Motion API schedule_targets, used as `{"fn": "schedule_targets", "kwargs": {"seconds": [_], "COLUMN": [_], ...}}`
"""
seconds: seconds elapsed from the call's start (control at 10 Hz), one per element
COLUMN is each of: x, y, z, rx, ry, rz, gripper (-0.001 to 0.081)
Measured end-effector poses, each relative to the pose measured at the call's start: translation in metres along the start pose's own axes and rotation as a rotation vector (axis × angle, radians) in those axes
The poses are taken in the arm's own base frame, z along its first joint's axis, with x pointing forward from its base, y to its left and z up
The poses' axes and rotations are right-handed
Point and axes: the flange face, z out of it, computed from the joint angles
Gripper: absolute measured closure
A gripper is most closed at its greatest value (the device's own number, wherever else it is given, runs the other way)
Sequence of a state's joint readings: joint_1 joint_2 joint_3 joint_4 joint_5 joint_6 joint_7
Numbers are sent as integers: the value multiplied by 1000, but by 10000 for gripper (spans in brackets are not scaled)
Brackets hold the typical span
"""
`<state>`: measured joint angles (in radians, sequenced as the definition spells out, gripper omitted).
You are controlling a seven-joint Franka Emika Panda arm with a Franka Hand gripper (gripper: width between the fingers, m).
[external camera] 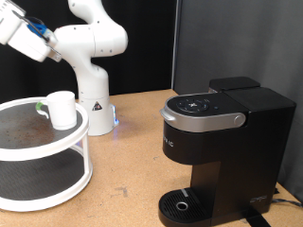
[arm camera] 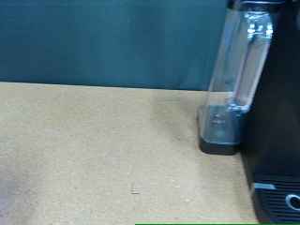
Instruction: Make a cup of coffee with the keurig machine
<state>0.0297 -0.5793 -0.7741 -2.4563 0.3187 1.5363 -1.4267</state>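
Note:
The white cup [external camera: 62, 109] stands upright on the top tier of a round white two-tier rack [external camera: 47, 184] at the exterior view's left. Its small green-topped handle points left. The black keurig machine [external camera: 213, 142] stands at the right with its silver-trimmed lid [external camera: 201, 112] down and its round drip tray [external camera: 180, 203] bare. My hand [external camera: 11, 28] shows at the top left edge, high above the rack; its fingers are cut off. The wrist view shows the machine's clear water tank [arm camera: 239, 66] and black body [arm camera: 281, 141], and no fingers.
The arm's white base [external camera: 93, 99] stands behind the rack on the brown tabletop [external camera: 128, 161]. A dark curtain closes the back. A cable [external camera: 284, 200] lies by the machine at the right edge.

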Motion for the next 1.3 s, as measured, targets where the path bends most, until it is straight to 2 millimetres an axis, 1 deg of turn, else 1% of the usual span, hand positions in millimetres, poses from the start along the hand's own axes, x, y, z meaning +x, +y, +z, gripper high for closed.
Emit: {"fn": "schedule_targets", "kwargs": {"seconds": [0.1,0.3,0.4,0.8,0.9,1.1,1.3], "x": [-2,-4,-8,-39,-45,-57,-69], "y": [-1,-1,-2,-2,-1,6,19], "z": [-6,-5,-8,-41,-45,-42,-30], "rx": [-7,0,17,-24,-33,-51,-67], "ry": [13,7,10,102,114,96,65], "rz": [-1,2,9,8,13,27,48], "gripper": [801,801,801,801,801,801,801]}}
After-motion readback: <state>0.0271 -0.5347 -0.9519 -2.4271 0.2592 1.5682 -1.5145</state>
